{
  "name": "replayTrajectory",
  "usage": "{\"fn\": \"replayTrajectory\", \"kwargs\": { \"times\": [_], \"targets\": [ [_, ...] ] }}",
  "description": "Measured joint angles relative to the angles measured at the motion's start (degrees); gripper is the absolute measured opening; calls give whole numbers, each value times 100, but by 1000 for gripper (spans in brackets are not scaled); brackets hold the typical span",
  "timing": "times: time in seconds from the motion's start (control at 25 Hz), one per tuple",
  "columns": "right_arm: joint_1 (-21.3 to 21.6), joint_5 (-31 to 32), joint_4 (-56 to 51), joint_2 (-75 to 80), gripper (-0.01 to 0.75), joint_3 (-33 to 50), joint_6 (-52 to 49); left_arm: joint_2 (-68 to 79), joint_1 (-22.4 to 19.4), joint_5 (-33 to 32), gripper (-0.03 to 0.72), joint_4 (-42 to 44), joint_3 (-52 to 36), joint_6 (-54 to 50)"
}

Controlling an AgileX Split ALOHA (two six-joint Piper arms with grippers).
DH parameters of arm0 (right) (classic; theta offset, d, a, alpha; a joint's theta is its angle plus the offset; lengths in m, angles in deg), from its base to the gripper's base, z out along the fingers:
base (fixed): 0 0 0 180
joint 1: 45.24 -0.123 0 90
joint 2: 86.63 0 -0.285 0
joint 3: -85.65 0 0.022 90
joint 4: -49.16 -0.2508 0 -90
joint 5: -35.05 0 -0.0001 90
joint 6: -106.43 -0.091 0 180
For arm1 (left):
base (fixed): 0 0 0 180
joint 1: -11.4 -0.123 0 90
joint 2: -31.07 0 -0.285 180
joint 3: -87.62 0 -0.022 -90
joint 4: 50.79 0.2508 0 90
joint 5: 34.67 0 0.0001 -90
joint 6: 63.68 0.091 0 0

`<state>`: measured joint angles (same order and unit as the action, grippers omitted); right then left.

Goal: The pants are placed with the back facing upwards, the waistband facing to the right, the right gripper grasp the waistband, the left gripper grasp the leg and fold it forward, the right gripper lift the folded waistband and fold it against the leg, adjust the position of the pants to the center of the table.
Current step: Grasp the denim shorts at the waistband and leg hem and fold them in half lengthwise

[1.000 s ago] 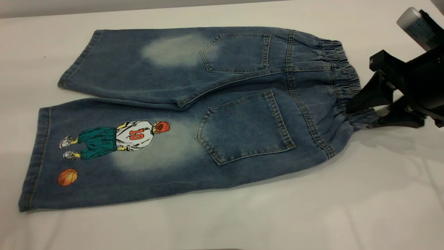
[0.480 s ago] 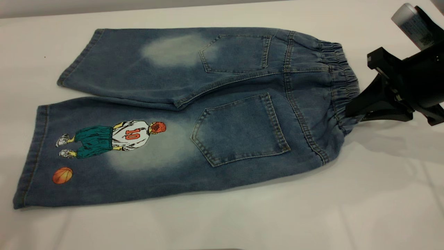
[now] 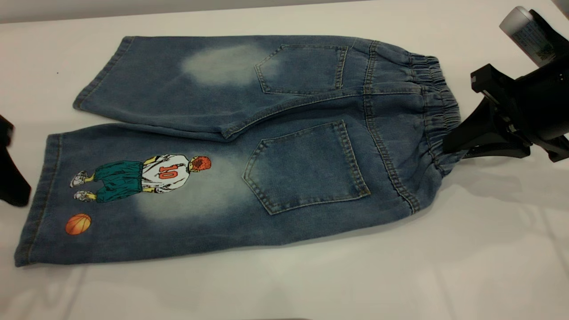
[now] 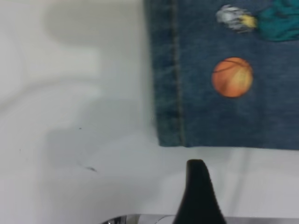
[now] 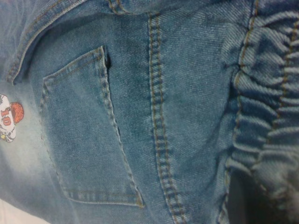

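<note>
Left gripper (image 3: 11,178) newly arrived beside leg (image 3: 133,200) hem, fingers' state unclear; right gripper (image 3: 449,144) fingers clamp waistband (image 3: 438,102).

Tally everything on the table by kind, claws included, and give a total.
Pants: 1
Back pockets on them: 2, far and near
Printed basketball: 1
Claws: 2, left claw beside the printed leg's hem, right claw at the waistband
Total: 6
</note>
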<state>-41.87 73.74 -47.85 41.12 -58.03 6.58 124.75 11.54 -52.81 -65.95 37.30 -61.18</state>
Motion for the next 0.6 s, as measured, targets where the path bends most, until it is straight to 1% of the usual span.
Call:
{"fn": "replayTrajectory", "kwargs": {
  "times": [0.2,0.36,0.6],
  "targets": [
    [0,10,0,0,29,0,0,820,0,315,464,25,0,-26],
    [0,10,0,0,29,0,0,1376,0,716,464,39,0,-26],
    [0,11,0,0,29,0,0,1894,0,1186,464,85,6,-26]
  ]
}}
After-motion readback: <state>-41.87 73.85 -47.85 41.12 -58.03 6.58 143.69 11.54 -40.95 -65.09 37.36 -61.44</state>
